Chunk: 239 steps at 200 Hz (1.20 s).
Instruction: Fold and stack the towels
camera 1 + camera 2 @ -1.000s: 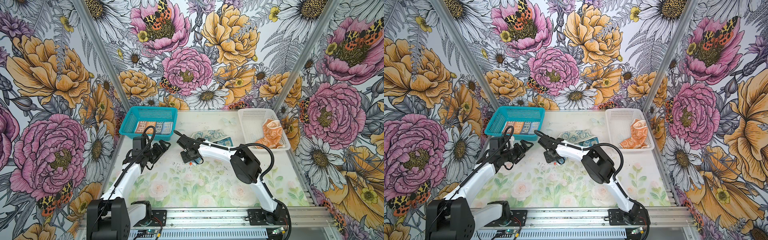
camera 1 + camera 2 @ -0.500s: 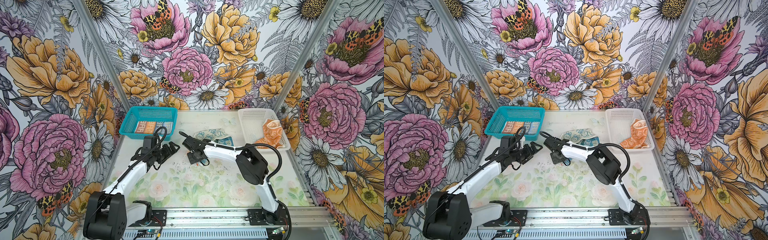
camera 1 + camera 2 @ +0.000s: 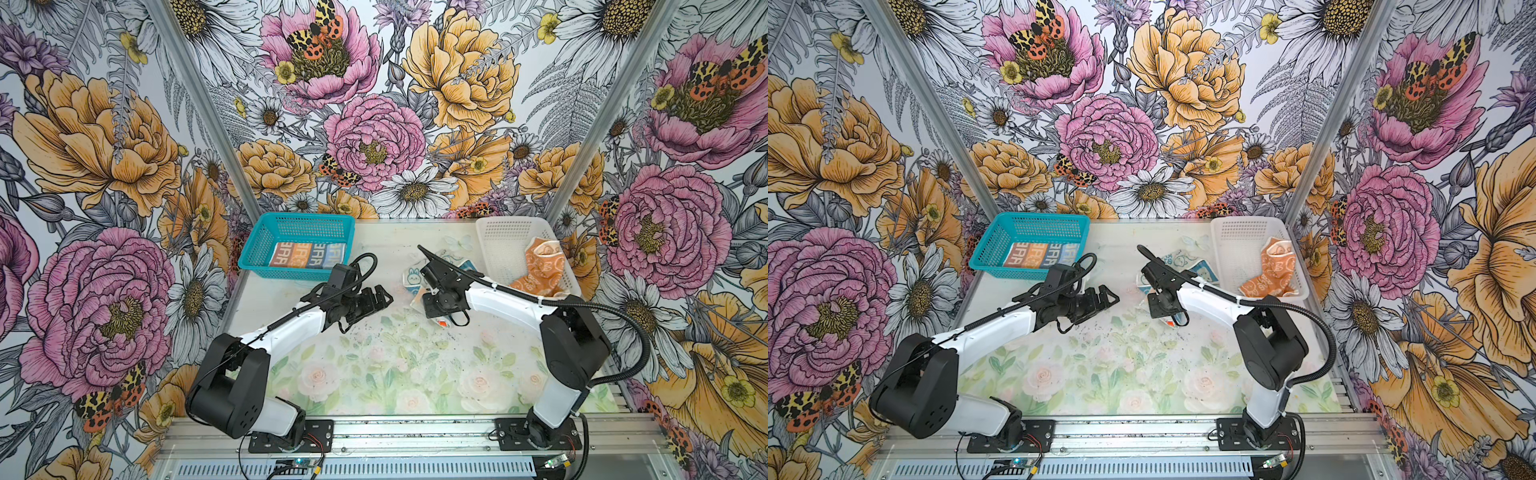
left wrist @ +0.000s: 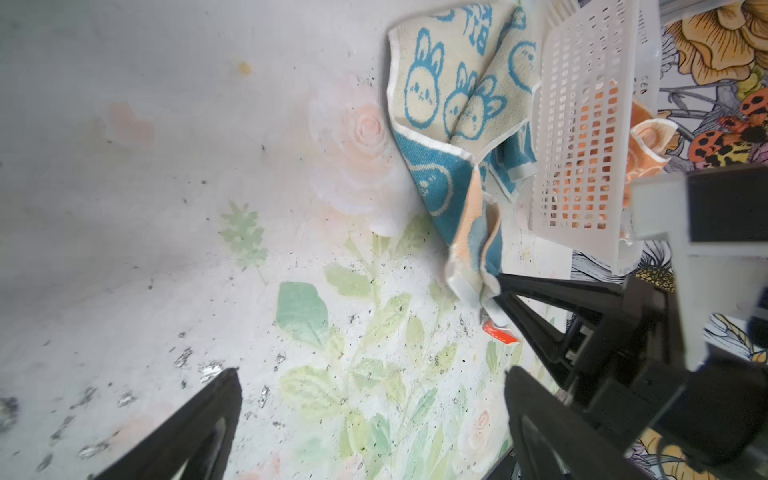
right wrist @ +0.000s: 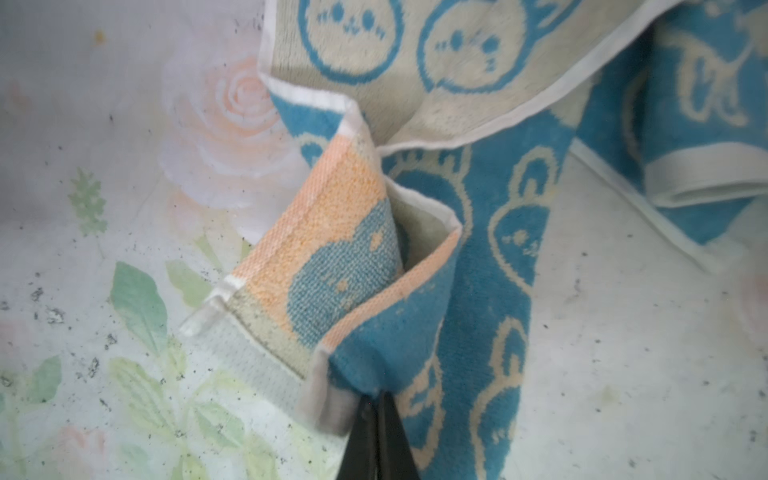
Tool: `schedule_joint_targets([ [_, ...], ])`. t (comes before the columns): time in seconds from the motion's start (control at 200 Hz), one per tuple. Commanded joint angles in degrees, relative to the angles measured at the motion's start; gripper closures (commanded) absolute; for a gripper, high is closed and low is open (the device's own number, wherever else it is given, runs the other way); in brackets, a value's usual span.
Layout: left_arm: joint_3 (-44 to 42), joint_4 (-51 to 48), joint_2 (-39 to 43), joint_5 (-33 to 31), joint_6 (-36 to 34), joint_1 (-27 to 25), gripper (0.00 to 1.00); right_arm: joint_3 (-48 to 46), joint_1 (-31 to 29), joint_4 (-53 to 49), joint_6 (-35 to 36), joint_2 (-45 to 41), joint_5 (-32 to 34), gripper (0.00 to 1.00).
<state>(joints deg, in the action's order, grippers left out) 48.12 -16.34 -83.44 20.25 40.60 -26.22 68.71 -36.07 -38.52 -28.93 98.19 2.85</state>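
Right gripper (image 5: 376, 401) pinched shut on a hemmed corner of the bunny towel (image 5: 457, 83), soft looped terry, crumpled on the table (image 5: 623, 332) beside the white mesh basket (image 4: 582, 124); left gripper (image 4: 372, 374) spread wide, empty, nearby.

**Baskets, printed tabletop and flowered walls**

A rectangular teal plastic mesh basket (image 3: 308, 226) (image 3: 1038, 226) sits at the far left corner of the pale table surface printed with roses and leaves (image 3: 395, 374), and shows in both top views. A rectangular white plastic mesh basket (image 3: 505, 232) stands at the far right corner, along the right edge. Small dark specks (image 4: 208, 370) lie scattered over the middle of the surface. Wall panels of bold floral wallpaper (image 3: 374, 124) close off the left, far and right edges. A ribbed aluminium rail (image 3: 415, 432) runs along the near edge.
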Motion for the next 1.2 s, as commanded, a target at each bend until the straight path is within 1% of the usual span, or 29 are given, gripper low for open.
schedule_joint_targets([
  [0.0,2.77,1.31,-2.14,-1.96,-0.13,-2.21,0.01,-3.77,2.22,3.78,-0.5,-2.89,-4.21,1.0],
  [0.165,5.85,1.27,-5.76,-1.78,0.01,-5.49,0.01,-7.26,4.66,7.25,-1.19,-2.61,-7.78,1.0],
  [0.27,6.54,1.36,-7.2,-1.37,0.69,-5.95,0.01,-7.91,4.85,9.0,-1.56,-0.9,-9.4,0.95],
  [0.365,6.88,1.31,-7.78,-0.84,0.8,-6.04,0.01,-8.23,4.96,9.15,-2.1,0.83,-8.43,0.91],
  [0.455,6.99,1.46,-8.27,-0.07,0.93,-5.91,0.01,-9.0,5.05,9.09,-2.61,1.14,-6.5,0.82],
  [0.585,6.23,2.97,-9.06,1.48,2.04,-5.19,0.01,-10.06,4.72,9.07,-3.03,-1.03,-4.99,0.67],
  [0.721,3.78,7.11,-9.41,4.18,4.83,-3.34,0.01,-9.85,2.75,8.93,-2.9,-3.59,-3.59,0.58],
  [0.806,2.39,8.83,-9.18,4.97,5.81,-2.07,0.01,-9.02,1.3,8.49,-2.67,-3.8,-2.11,0.56],
  [0.911,2.22,8.2,-8.83,5.07,5.24,-1.38,0.01,-7.04,-0.88,7.03,-1.68,-2.4,0.07,0.54],
  [1.041,2.16,7.11,-8.24,4.72,4.25,-0.68,0.01,-4.41,-3.4,4.64,-0.6,0.52,2.69,0.53],
  [1.191,1.55,6.72,-7.49,4.8,3.81,0.09,0.01,-3.15,-5.26,3.69,-0.1,2.0,3.87,0.53],
])
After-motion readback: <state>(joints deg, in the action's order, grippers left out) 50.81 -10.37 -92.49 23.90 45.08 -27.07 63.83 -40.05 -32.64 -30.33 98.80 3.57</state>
